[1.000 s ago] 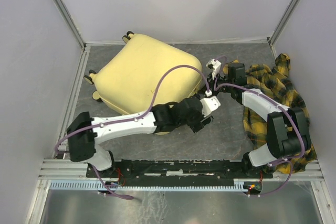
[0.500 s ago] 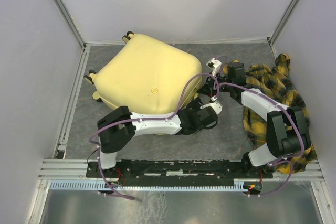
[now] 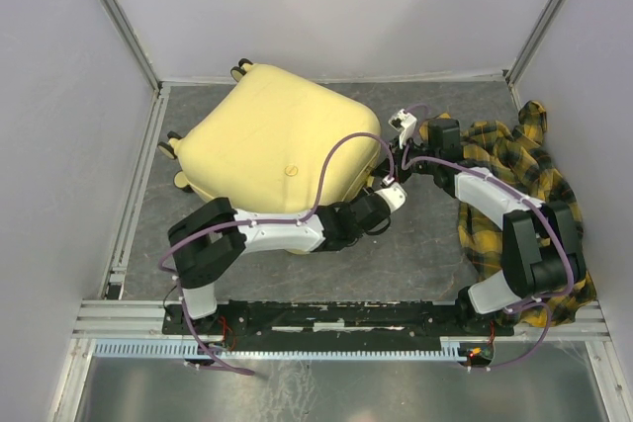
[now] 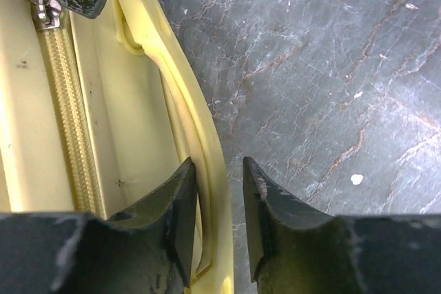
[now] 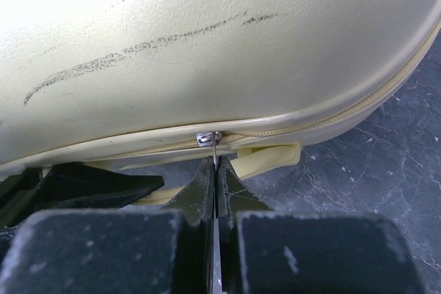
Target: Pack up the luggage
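The luggage (image 3: 277, 145) is a pale yellow hard-shell suitcase, lying closed on the grey table at centre left. My left gripper (image 3: 381, 195) is at its near right edge. In the left wrist view my left gripper (image 4: 215, 170) straddles the yellow handle (image 4: 207, 135) with its jaws narrowly open. A thin gap shows beside the right finger (image 4: 258, 204). My right gripper (image 3: 393, 157) is at the suitcase's right corner. In the right wrist view my right gripper (image 5: 215, 170) is shut on the thin metal zipper pull (image 5: 215, 151) hanging from the slider (image 5: 208, 138).
A yellow and black plaid shirt (image 3: 524, 165) lies crumpled on the table at the right, under and beside the right arm. Grey walls enclose the table on three sides. The suitcase wheels (image 3: 239, 69) point to the back left.
My left arm has folded its elbow in. Its gripper has moved down to the suitcase's near right edge, around the handle. The right arm has not moved.
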### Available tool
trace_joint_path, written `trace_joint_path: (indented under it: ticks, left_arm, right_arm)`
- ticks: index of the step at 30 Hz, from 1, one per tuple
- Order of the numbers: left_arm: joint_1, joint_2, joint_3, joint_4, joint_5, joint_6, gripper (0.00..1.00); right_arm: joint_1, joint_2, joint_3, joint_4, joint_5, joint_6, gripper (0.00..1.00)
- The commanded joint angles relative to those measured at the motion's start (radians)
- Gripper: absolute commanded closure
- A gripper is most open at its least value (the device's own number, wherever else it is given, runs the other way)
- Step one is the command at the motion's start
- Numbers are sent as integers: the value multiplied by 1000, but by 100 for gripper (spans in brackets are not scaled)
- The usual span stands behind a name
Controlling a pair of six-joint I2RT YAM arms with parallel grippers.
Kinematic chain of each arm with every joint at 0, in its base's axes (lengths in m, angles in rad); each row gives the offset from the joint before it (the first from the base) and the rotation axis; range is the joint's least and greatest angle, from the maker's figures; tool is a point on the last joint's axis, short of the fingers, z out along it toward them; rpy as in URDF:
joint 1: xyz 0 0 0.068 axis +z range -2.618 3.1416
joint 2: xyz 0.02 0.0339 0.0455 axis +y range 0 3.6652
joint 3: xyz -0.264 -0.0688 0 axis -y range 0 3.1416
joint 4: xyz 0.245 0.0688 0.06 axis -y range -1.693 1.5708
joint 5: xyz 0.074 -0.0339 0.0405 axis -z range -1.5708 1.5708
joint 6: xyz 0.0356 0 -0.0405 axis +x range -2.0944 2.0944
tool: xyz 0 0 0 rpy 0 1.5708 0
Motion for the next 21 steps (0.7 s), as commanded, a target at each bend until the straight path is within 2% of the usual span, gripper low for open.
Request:
trace_joint_path:
  ticks: [1, 4, 5, 11, 16, 21]
  left_arm:
    - [37, -19, -167, -124, 178, 105, 70]
    - [39, -85, -237, -116, 178, 208, 92]
    - [40, -116, -270, -97, 176, 249, 96]
    - [45, -286, -432, -20, 246, 485, 97]
    - [69, -381, -503, -74, 327, 609, 97]
    - [92, -518, -618, -114, 467, 802, 97]
  right_arm:
    - [-2, -32, 16, 79, 111, -59, 98]
    - [-3, -60, 0, 48, 126, -109, 98]
    - [-2, -70, -8, 41, 131, -124, 98]
    - [-3, -148, -68, -24, 152, -209, 98]
    - [-8, -217, -123, -55, 187, -288, 98]
    - [-7, -220, -142, 7, 265, -265, 98]
